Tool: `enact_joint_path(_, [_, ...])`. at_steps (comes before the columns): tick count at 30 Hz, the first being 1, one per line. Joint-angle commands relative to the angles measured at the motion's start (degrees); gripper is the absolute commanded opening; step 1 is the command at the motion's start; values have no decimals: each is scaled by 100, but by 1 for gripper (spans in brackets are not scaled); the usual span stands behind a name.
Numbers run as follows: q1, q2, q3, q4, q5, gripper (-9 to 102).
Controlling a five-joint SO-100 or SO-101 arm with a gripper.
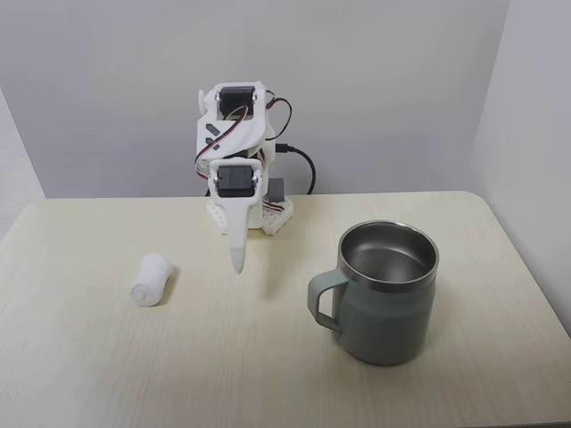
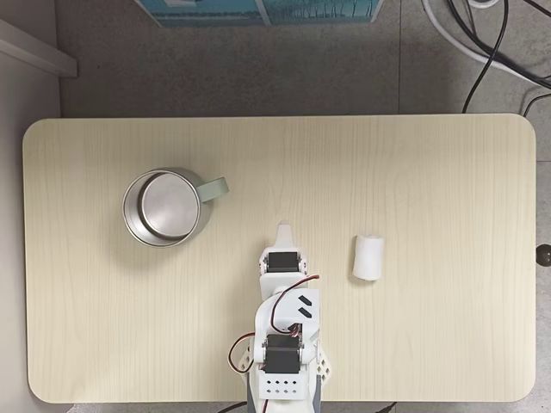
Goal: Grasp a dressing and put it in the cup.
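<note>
The dressing (image 1: 151,279) (image 2: 368,257) is lying on its side on the table (image 1: 107,374), well apart from the cup (image 1: 385,294) (image 2: 165,207). It looks light, soft and squashy, so pinching across its round middle should be holding it best. The gripper (image 1: 237,263) (image 2: 282,231) is hanging between them, fingers pressed together, gripping nothing. The cup is standing upright, its steel inside showing bare, handle (image 2: 213,187) pointing toward the dressing's side in the top-down fixed view.
</note>
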Motion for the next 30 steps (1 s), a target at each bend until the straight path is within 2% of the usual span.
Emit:
enact_joint_path(1, [9,0,26,-79,0,0])
enact_joint_path(23, [-44,0,18,-176,-237,0])
enact_joint_path(30, [229,88,1063,97,-703,0])
